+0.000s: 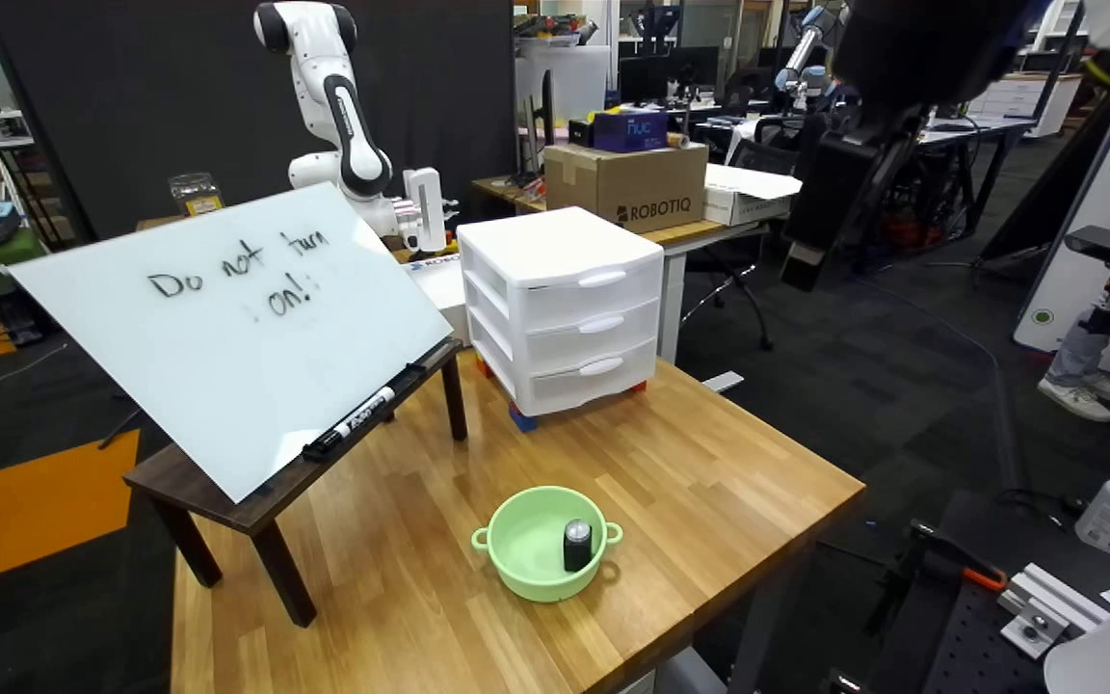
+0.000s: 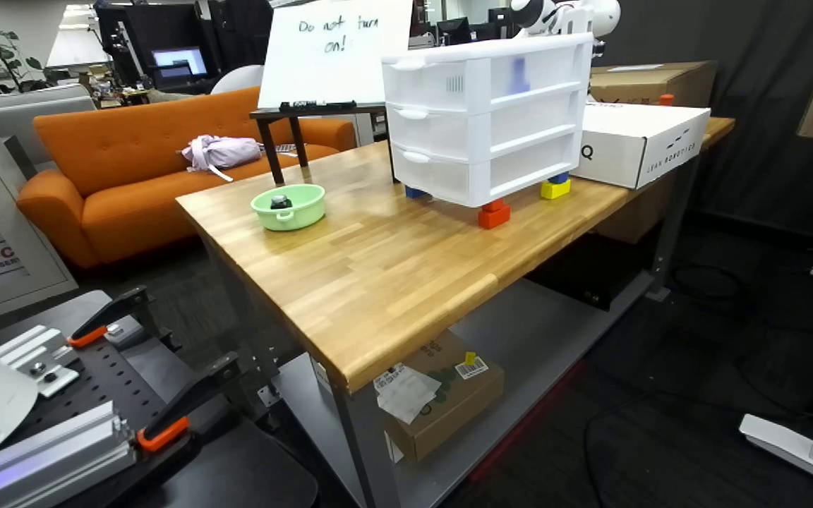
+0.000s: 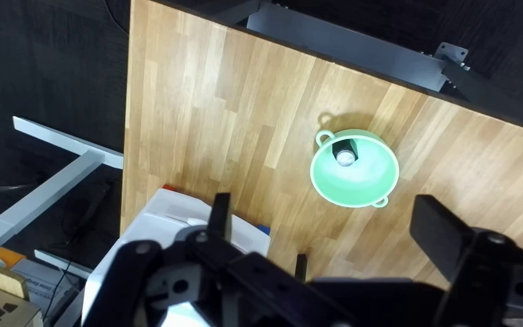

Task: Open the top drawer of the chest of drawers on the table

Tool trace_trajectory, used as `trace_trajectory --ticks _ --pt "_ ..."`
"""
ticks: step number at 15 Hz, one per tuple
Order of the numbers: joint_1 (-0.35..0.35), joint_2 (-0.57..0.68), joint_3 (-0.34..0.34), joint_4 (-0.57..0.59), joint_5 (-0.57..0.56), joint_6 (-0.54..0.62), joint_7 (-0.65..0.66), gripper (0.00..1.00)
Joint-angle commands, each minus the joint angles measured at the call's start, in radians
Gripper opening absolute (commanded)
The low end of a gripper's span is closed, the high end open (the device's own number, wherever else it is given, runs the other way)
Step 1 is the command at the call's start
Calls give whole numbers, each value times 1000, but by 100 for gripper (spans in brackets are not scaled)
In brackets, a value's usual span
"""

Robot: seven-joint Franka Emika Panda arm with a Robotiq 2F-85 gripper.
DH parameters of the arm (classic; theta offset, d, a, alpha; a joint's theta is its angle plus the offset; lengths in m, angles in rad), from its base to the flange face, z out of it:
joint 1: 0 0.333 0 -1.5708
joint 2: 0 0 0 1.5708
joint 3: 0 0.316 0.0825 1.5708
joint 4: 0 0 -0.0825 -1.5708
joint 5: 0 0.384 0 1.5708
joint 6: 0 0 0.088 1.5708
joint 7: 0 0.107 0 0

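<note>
The white chest of drawers (image 1: pixel 555 246) stands on the light wood table (image 1: pixel 709 472); it also shows in an exterior view (image 2: pixel 480 141) and in part in the wrist view (image 3: pixel 127 250). Its top drawer (image 1: pixel 603 294) is shut, its front in line with the two shut drawers below; the drawer front also shows in an exterior view (image 2: pixel 426 86). My gripper (image 3: pixel 325 215) is open and empty, high above the table. It hides part of the chest in the wrist view. In an exterior view the gripper (image 1: pixel 810 246) hangs at the upper right, apart from the chest.
A green bowl (image 1: pixel 526 540) with a dark item (image 1: pixel 576 546) inside stands in front of the chest. A whiteboard (image 1: pixel 227 318) leans on a low dark-brown table (image 1: pixel 256 506) beside the chest. Coloured blocks (image 2: pixel 495 214) prop the chest up. A white box (image 2: pixel 639 141) stands behind it.
</note>
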State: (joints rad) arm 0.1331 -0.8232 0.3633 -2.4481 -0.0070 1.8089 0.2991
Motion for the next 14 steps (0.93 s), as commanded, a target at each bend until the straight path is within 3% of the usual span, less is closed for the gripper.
trace_trajectory --ticks 1,10,11,14 --pt "1 13 -1 10 -48 -25 -10 100" --pt "-25 83 60 45 -395 -154 -6 100" --pt "9 57 27 12 -358 -109 9 100" --pt "11 72 32 20 -391 -127 10 100"
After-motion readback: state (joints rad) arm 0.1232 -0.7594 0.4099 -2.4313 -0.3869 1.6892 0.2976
